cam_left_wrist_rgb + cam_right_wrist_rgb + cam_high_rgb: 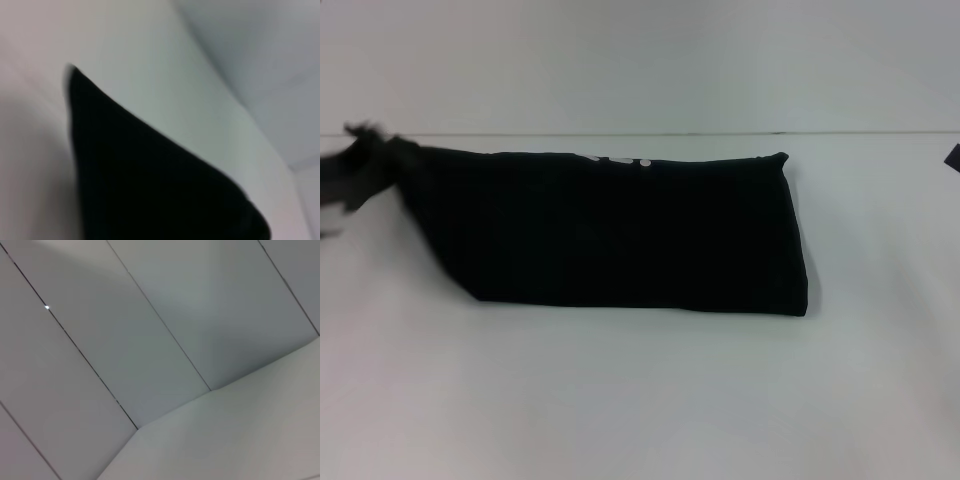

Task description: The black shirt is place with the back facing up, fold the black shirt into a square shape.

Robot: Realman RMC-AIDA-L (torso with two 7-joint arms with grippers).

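Note:
The black shirt (620,235) lies on the white table (640,400) folded into a long band, with a few small white marks along its far edge. Its left end tapers up to a point at my left gripper (365,165), which shows blurred at the table's far left and grips that corner. The left wrist view shows a wedge of the black fabric (150,185) close up. Only a dark tip of my right gripper (953,157) shows at the right edge of the head view, away from the shirt.
The table's far edge meets a pale wall (640,60) just behind the shirt. The right wrist view shows only the panelled wall (125,340) and a bare part of the table (240,440).

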